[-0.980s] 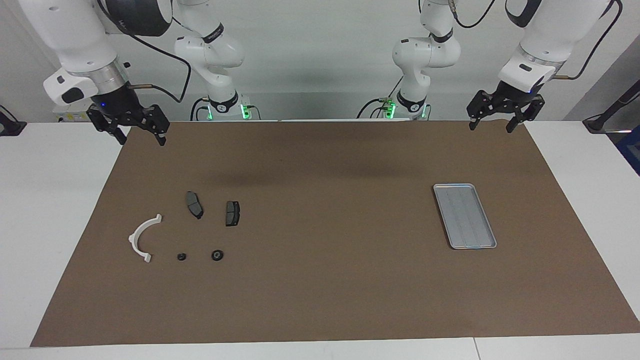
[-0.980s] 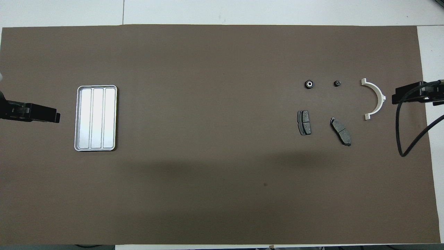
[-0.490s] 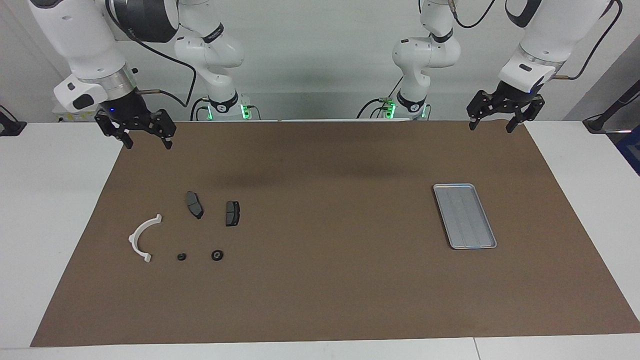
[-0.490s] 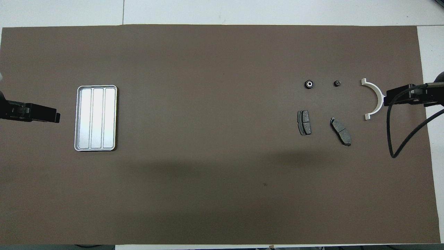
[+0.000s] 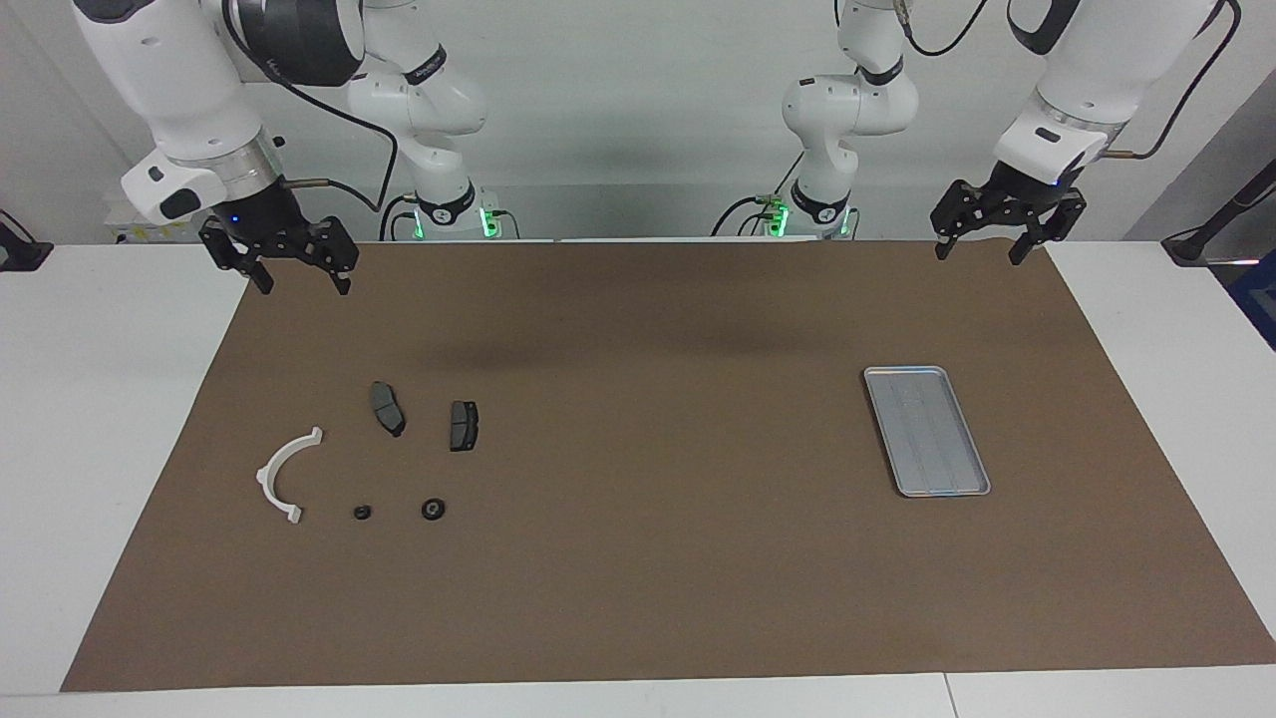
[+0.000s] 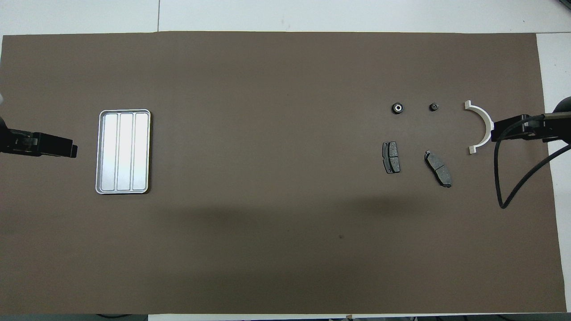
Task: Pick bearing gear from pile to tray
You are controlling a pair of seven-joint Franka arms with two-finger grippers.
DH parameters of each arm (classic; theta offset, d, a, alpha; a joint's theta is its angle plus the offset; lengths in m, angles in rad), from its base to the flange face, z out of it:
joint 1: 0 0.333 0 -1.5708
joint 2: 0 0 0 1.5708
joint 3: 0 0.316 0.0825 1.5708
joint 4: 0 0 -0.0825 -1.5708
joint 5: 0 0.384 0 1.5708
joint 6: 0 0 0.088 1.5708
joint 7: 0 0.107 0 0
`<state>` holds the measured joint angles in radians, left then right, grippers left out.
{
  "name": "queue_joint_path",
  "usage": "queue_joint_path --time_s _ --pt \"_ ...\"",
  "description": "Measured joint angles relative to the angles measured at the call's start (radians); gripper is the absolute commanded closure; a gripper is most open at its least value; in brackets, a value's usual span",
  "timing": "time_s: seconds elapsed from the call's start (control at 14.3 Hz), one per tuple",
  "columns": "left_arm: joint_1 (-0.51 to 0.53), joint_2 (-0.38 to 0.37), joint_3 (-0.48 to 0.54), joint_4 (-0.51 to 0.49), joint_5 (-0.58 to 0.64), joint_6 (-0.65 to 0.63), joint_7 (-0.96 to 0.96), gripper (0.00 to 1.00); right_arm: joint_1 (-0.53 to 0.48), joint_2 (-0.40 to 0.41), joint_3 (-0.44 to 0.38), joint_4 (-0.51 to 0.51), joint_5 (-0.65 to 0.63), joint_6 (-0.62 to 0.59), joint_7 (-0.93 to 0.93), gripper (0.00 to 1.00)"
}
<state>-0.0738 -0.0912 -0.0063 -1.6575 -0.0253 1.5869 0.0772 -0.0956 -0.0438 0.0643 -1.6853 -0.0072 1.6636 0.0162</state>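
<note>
Overhead view: tray [image 6: 101, 151] toward the mat's left end, edges unobstructed.

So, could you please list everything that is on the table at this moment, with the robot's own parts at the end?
tray: one, silver-grey, nothing in it, on the mat toward the left arm's end of the table.
brake-pad plates: two, dark grey, side by side toward the right arm's end, the parts nearest to the robots.
arc bracket: one, white, curved, beside the plates toward the table's end.
round pieces: two, black, small, farther from the robots than the plates.
mat: one, brown, covering most of the white table.
right end effector: one, black, open, raised over the mat's edge, holding nothing.
left end effector: one, black, open, raised over the mat's edge, waiting.
</note>
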Motion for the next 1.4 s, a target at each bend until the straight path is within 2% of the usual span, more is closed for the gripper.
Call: queue_joint_path --time_s 0.7,0.91,1.4 --pt "0.000 0.000 0.000 0.000 0.000 0.000 0.000 0.00 0.040 0.022 0.002 -0.156 -0.018 0.221 0.100 0.00" --pt "0.000 0.000 0.000 0.000 0.000 0.000 0.000 0.00 0.044 0.062 0.002 -0.171 -0.018 0.273 0.118 0.00" --pt "0.000 0.000 0.000 0.000 0.000 0.000 0.000 0.00 0.115 0.207 0.003 -0.175 -0.074 0.412 0.315 0.00"
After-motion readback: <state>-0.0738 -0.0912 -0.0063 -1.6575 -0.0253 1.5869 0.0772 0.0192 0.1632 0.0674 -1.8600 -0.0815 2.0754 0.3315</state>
